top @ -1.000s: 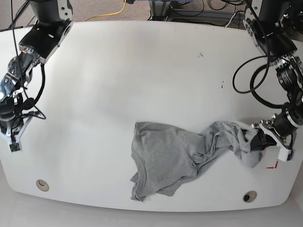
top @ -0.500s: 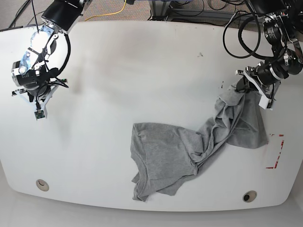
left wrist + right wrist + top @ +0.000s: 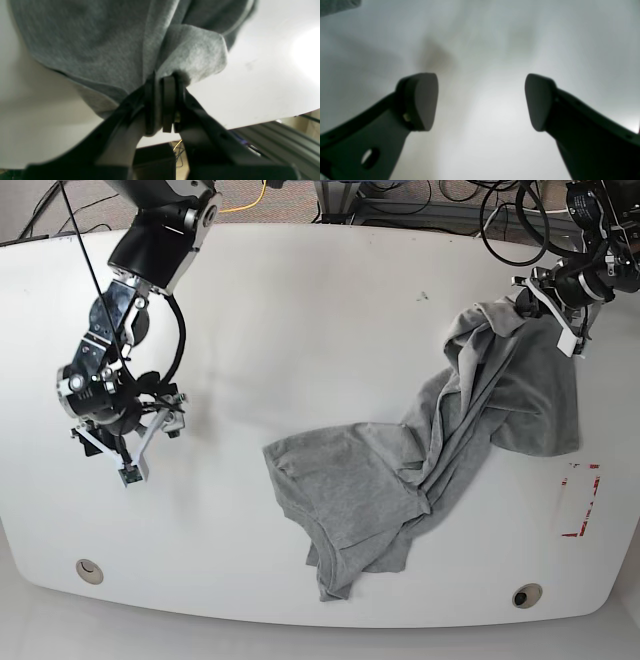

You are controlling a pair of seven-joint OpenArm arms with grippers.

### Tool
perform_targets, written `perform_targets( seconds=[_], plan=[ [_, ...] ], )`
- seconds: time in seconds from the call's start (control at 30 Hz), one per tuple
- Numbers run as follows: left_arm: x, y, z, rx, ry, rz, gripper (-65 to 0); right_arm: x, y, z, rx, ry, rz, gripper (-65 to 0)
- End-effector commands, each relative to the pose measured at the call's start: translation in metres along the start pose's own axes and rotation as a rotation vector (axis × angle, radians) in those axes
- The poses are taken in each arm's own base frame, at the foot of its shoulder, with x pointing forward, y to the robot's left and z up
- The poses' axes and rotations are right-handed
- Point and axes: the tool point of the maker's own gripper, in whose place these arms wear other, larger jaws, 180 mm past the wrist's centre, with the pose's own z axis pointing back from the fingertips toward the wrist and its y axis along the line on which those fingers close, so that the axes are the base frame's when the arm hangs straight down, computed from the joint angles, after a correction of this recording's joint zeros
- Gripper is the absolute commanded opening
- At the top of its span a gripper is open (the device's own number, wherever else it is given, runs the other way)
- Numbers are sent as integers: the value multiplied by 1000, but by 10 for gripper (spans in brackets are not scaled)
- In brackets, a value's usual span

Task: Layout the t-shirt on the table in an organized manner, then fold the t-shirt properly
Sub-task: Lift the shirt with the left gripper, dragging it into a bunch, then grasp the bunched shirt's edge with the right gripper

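Grey cotton of the t-shirt trails in a crumpled diagonal across the white desk, from a bunched lower part near the front edge up to one gathered corner at the far corner on the left arm's side. The left gripper has its jaws pinched tight on that corner, lifting it off the desk. The right gripper hovers over bare desk well away from the cloth, jaws spread wide and holding nothing. This looks like the laying-out step, with no folding begun. Next, the free arm probably needs to reach the loose lower part and take an opposite edge, so both can pull the cloth flat.
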Motion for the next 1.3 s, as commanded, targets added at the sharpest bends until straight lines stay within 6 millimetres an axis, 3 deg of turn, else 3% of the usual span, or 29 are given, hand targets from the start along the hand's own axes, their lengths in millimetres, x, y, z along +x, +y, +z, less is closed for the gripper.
perform_targets(
  seconds=[0.0, 0.27, 0.47, 0.73, 0.87, 1.03, 1.27],
  plan=[
    [8, 6, 9, 12, -28, -18, -650, 30, 7, -15, 52, -65, -31, -119],
    [6, 12, 13, 29, -17, -30, -650, 43, 46, -59, 228, -74, -106, -119],
    [6, 14, 14, 33, -14, -33, -650, 54, 83, -77, 338, -70, -142, -119],
    [6, 13, 13, 29, -11, -35, -650, 73, 130, -80, 443, -89, -164, -119],
    [6, 13, 13, 29, -11, -35, -650, 79, 144, -79, 469, -99, -160, -119],
    [6, 13, 13, 29, -11, -35, -650, 91, 172, -75, 499, -119, -49, -119],
    [6, 12, 13, 28, -12, -36, -650, 92, 188, -74, 520, -130, -2, -119]
  ],
)
